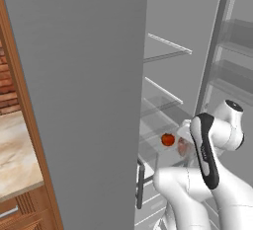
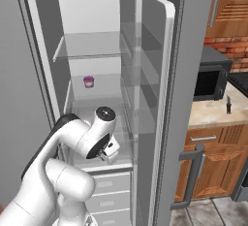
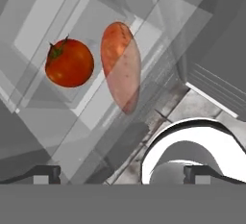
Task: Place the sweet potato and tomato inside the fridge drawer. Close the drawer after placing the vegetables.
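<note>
Tomato (image 3: 69, 63) and sweet potato (image 3: 121, 67) lie side by side, just apart, inside the clear fridge drawer (image 3: 29, 28). Gripper (image 3: 122, 172) hangs above them, jaws spread wide, holding nothing. Purple cup (image 2: 88, 81) on a far shelf. No readable writing anywhere.

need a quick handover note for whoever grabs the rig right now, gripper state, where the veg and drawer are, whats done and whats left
Gripper: open and holding nothing, hovering above the drawer and looking down into it.
Tomato and sweet potato: side by side, seen through the clear plastic of the fridge drawer; they appear to lie inside it. The left base view shows the tomato low in the open fridge.
Done: both vegetables look placed.
Left: the drawer seems to be pulled out still, so push it shut. Confirm that both items sit fully in the bin first.
</note>
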You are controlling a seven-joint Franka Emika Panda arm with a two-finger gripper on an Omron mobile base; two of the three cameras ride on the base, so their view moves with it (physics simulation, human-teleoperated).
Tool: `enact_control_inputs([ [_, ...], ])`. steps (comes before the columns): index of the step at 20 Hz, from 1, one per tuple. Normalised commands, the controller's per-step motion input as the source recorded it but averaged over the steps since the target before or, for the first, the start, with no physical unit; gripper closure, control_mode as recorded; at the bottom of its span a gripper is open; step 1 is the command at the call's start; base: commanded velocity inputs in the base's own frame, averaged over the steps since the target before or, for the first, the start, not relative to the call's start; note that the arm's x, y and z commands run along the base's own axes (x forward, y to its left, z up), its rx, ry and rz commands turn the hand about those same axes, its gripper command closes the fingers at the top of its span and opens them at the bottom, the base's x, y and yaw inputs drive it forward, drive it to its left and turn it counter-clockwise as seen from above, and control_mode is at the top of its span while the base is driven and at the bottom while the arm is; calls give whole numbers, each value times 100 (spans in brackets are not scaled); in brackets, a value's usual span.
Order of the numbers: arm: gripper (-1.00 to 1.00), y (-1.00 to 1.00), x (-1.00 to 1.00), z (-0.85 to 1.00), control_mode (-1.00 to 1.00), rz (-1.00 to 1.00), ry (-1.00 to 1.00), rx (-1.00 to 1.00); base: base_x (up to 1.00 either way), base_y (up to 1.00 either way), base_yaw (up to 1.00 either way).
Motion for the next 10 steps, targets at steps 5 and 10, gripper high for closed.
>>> enact_control_inputs([
  [5, -100, 1, 51, -56, -100, 0, -8, 11, 0, 0, 0],
  [10, -100, -19, -21, 1, -100, -1, -4, 6, 0, 0, 0],
])
